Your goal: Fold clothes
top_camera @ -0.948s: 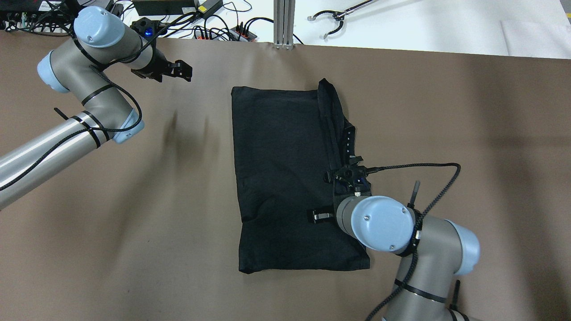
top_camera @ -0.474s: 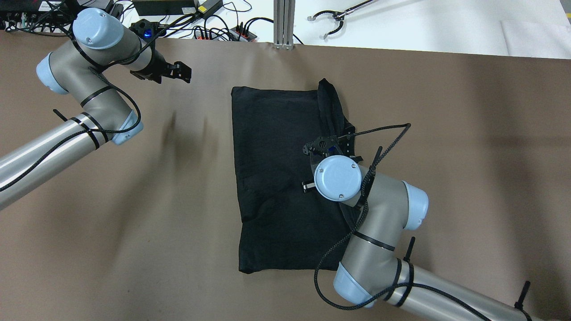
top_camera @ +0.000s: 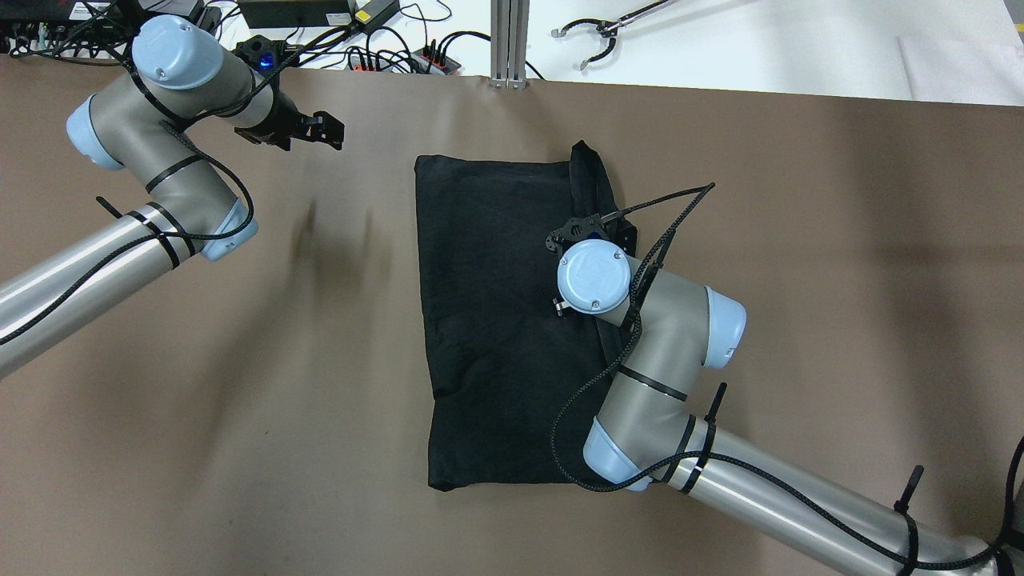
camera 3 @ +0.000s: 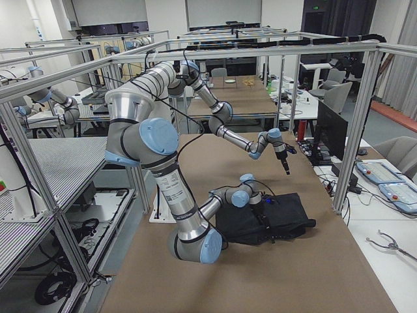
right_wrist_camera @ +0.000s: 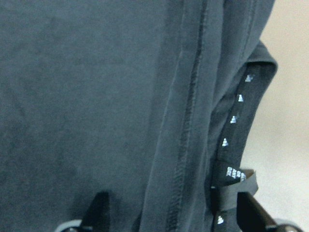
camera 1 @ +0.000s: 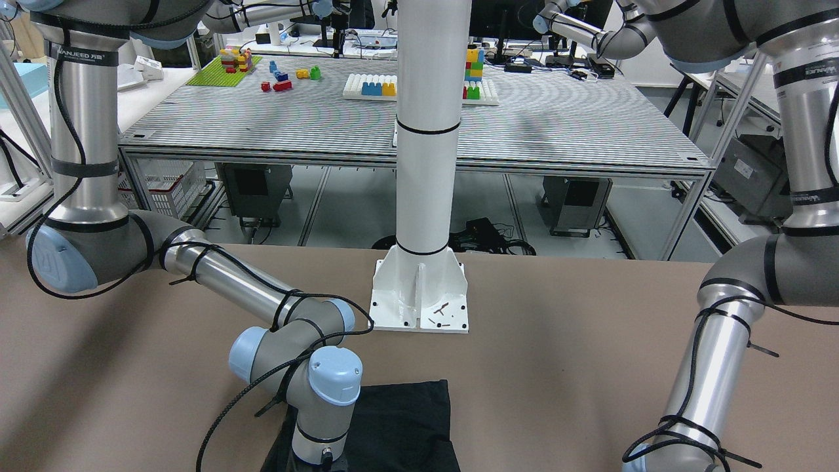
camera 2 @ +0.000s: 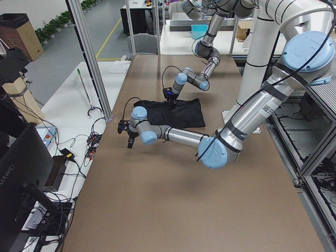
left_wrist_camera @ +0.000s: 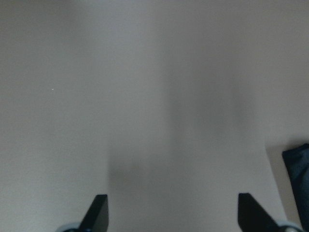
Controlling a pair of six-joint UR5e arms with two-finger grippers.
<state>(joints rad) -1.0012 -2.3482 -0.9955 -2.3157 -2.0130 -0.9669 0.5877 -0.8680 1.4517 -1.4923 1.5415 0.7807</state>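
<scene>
Jaws of right gripper [right_wrist_camera: 174,218] seen spread wide, nothing clamped. Black clothes [top_camera: 496,320] laid flat on table [top_camera: 840,280], directly beneath this gripper. Stitched seam [right_wrist_camera: 190,121] seen running between its fingertips. Folded strip with small white marks [right_wrist_camera: 236,121] found just ahead of one fingertip, at garment's edge; bare table just beyond. Left gripper [left_wrist_camera: 173,215] also held agape, empty, above bare table. Corner of clothes glimpsed off to one side of it, well apart from it.
</scene>
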